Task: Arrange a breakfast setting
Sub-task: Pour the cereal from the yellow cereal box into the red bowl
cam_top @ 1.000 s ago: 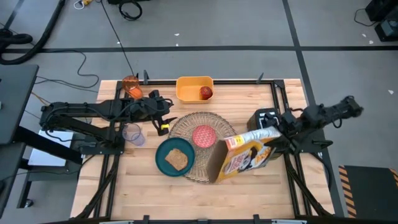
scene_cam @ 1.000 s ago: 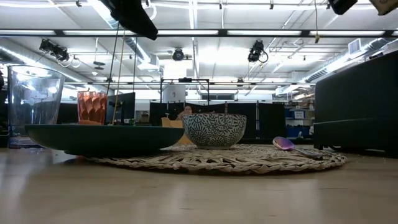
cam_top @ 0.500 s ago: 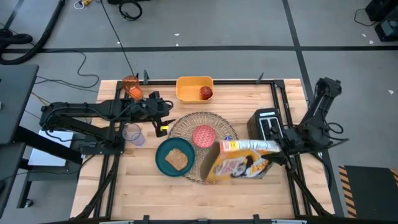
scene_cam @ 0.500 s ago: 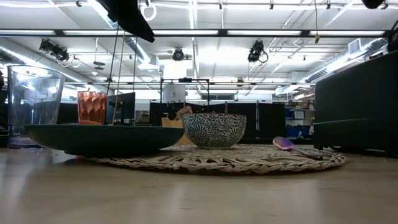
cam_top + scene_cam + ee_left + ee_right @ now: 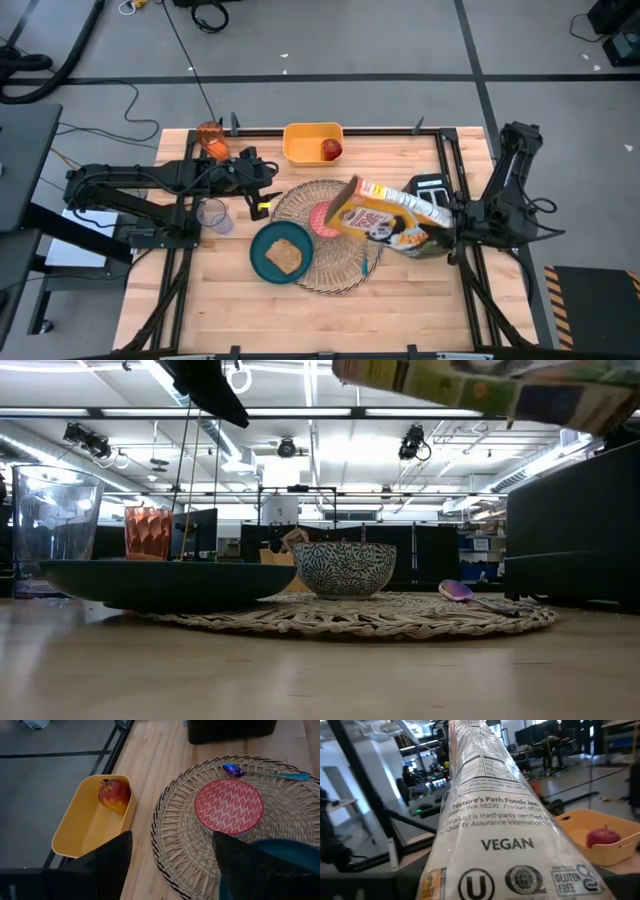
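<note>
Cereal box tilted over pink bowl, right gripper clamped.

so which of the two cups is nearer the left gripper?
The clear cup, standing on the table just beside the left gripper. The orange translucent cup sits farther off, at the table's far corner.

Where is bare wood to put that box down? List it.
Free: the near strip of the table, in front of the plate and placemat. Crowded: the middle, around the bowl and toaster.

overhead and table-level views, both showing placemat
</note>
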